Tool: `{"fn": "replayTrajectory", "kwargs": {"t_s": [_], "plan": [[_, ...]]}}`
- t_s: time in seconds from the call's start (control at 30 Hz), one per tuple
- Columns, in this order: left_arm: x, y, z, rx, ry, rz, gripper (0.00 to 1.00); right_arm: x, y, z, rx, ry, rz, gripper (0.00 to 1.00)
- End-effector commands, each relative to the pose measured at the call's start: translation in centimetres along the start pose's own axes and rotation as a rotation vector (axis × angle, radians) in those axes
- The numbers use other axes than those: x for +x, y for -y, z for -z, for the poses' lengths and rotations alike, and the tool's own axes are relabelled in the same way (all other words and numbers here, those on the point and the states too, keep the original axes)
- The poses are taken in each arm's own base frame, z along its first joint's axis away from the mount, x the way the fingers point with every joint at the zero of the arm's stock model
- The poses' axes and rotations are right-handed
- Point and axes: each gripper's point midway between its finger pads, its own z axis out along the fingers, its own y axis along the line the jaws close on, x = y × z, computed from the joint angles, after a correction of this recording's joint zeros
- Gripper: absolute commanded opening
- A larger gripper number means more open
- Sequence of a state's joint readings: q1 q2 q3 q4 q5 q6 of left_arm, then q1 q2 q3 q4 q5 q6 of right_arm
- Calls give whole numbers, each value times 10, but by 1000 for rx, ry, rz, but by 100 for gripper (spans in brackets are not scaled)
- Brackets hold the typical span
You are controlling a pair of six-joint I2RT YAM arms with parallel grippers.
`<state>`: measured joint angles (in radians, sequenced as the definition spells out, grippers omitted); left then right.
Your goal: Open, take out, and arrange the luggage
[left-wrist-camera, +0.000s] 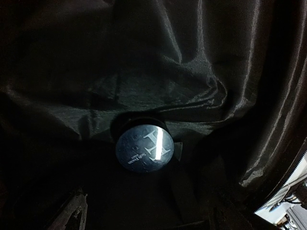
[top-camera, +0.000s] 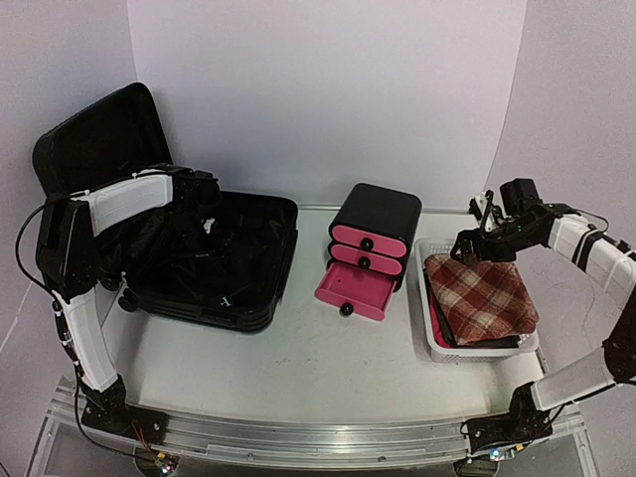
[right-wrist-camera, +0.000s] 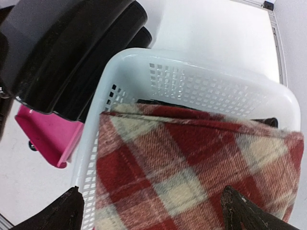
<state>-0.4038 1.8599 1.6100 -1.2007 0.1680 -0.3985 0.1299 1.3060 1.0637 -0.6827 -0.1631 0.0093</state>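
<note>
Right, starting at the left of the table (top-camera: 328,373): the luggage (top-camera: 248,288) lies wide open. Its lower shell is flat on the surface with the hollow facing up, and its long axis runs roughly left to right. The lid (top-camera: 94,134) stands upright at the far left, its inner face turned toward the shell.

The left arm reaches over into that shell, and the left gripper (top-camera: 206,227) points down above the crumpled black lining (left-wrist-camera: 192,72). From the wrist camera the fingers (left-wrist-camera: 72,215) sit spread at the bottom of the frame with only lining between them, so the pincer is parted and carrying nothing. Just beyond the tips a round dark-blue disc (left-wrist-camera: 144,151) with a pale letter on it rests on the lining, apart from both fingers.

Moving to the middle, a black drawer unit (top-camera: 376,207) with pink fronts stands on the table, its bottom drawer (top-camera: 350,290) pulled out toward the near left. Just beside it on the right sits a white mesh basket (top-camera: 429,323) with a red-and-cream plaid cloth (top-camera: 484,298) folded on top.

The right gripper (top-camera: 475,243) hangs over the far-left corner of that cloth, jaws spread wide and gripping nothing. Whether its tips touch the fabric, I cannot tell.
</note>
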Motion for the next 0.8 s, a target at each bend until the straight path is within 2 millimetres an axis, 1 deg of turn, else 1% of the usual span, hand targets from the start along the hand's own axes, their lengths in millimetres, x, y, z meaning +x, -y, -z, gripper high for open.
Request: {"fn": "replayTrajectory", "kwargs": {"t_s": [0.0,0.03,0.13,0.23,0.43,0.47,0.53,0.6,0.67,0.77], "plan": [[5,10,5,37,-88,29,88,-29,10,-7,58,46,74,98],[5,11,1,41,-109,37,88,-31,10,-13,54,36,63,98],[9,16,-13,60,-178,74,89,-38,7,-20,29,30,43,98],[19,11,-24,38,-240,101,90,-39,10,-24,45,23,34,98],[20,9,-25,-19,-234,74,90,-36,26,-33,123,-3,18,98],[22,5,-28,-54,-240,84,91,-36,28,-34,134,-7,18,98],[27,-1,-35,-102,-250,102,92,-35,32,-35,159,-10,-10,98],[33,-4,-48,-135,-282,90,92,-33,33,-38,162,-17,-9,98],[39,-4,-59,-152,-319,68,92,-33,39,-39,188,-23,-2,98],[41,-4,-67,-171,-322,50,93,-36,39,-39,190,-19,-1,98]]}}
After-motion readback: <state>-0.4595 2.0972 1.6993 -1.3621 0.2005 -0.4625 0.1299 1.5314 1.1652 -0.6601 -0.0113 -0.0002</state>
